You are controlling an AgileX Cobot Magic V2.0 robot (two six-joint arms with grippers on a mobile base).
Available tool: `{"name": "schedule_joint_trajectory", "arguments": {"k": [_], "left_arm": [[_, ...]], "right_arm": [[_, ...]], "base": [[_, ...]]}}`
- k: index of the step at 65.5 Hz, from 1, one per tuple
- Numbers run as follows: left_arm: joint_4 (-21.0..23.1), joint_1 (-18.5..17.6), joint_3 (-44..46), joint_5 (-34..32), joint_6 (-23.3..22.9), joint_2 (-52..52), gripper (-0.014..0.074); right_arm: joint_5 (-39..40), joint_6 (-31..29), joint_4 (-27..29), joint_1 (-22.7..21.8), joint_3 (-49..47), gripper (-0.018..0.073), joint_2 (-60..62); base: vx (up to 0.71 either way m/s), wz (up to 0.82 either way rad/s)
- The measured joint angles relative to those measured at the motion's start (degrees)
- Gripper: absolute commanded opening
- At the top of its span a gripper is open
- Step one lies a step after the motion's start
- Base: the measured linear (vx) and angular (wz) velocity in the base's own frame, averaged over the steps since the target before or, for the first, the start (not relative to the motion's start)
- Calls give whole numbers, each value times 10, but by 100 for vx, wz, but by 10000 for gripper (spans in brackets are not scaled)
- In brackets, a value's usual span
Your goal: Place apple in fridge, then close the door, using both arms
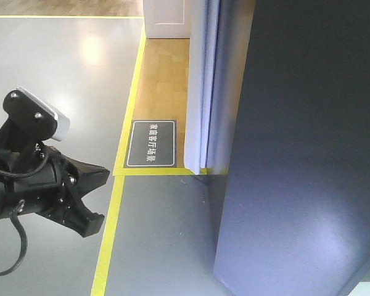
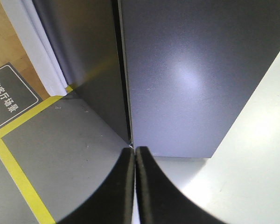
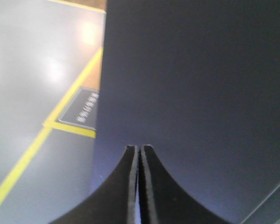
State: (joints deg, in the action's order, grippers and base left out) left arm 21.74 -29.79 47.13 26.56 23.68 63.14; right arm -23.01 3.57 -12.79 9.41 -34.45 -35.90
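Front cam: I see the tall dark grey fridge (image 1: 302, 148) filling the right side, its flat dark grey door (image 2: 196, 79) swung open toward the camera w/ a thin seam showing in the left wrist view. Left black hand (image 2: 135, 150) has its fingers pressed together, nothing between them, tips just near the bottom of that seam. Right black hand (image 3: 139, 148) is likewise closed on nothing, facing the grey panel (view's blurry). Can't see the apple in any cam. Yellow floor tape (image 1: 111, 228) and a dark floor sign w/ white characters (image 1: 151, 143) lie left of the fridge.
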Motion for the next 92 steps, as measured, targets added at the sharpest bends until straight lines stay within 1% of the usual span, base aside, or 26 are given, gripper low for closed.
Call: {"name": "schedule_joint_trajectory", "arguments": {"k": [4, 9, 11, 13, 18, 19, 23, 25, 28, 32, 37, 43, 49, 57, 61, 71, 79, 92], "left_arm": [[0, 0, 0, 0, 0, 0, -6], [0, 0, 0, 0, 0, 0, -6], [0, 0, 0, 0, 0, 0, -6], [0, 0, 0, 0, 0, 0, -6], [0, 0, 0, 0, 0, 0, -6], [0, 0, 0, 0, 0, 0, -6], [0, 0, 0, 0, 0, 0, -6], [0, 0, 0, 0, 0, 0, -6], [0, 0, 0, 0, 0, 0, -6], [0, 0, 0, 0, 0, 0, -6], [0, 0, 0, 0, 0, 0, -6], [0, 0, 0, 0, 0, 0, -6], [0, 0, 0, 0, 0, 0, -6], [0, 0, 0, 0, 0, 0, -6], [0, 0, 0, 0, 0, 0, -6], [0, 0, 0, 0, 0, 0, -6], [0, 0, 0, 0, 0, 0, -6], [0, 0, 0, 0, 0, 0, -6]], "right_arm": [[10, 41, -48, 0, 0, -8, -30], [21, 99, -121, 0, 0, -6, -65], [20, 130, -158, 0, -2, -6, -80], [16, 156, -189, 0, -8, -6, -91], [-7, 237, -289, 0, -35, -2, -128], [-12, 256, -303, 0, -40, -2, -134], [-28, 300, -358, 0, -61, -2, -158], [-33, 318, -389, 0, -74, -2, -168], [-37, 341, -419, 0, -88, -2, -183], [-37, 357, -449, 0, -110, -2, -207], [-37, 364, -475, -2, -137, -2, -235], [-27, 367, -491, -19, -169, -2, -266], [2, 368, -495, -61, -201, -2, -295], [83, 368, -480, -116, -225, -2, -319], [121, 368, -474, -152, -239, -2, -335], [174, 369, -443, -221, -265, -2, -374], [205, 370, -426, -245, -290, -2, -410], [230, 381, -425, -251, -340, -2, -482]], "base": [[0, 0], [0, 0], [0, 0], [0, 0], [0, 0], [0, 0], [0, 0], [0, 0], [0, 0], [0, 0], [0, 0], [0, 0], [0, 0], [0, 0], [0, 0], [0, 0], [0, 0], [0, 0]]}}
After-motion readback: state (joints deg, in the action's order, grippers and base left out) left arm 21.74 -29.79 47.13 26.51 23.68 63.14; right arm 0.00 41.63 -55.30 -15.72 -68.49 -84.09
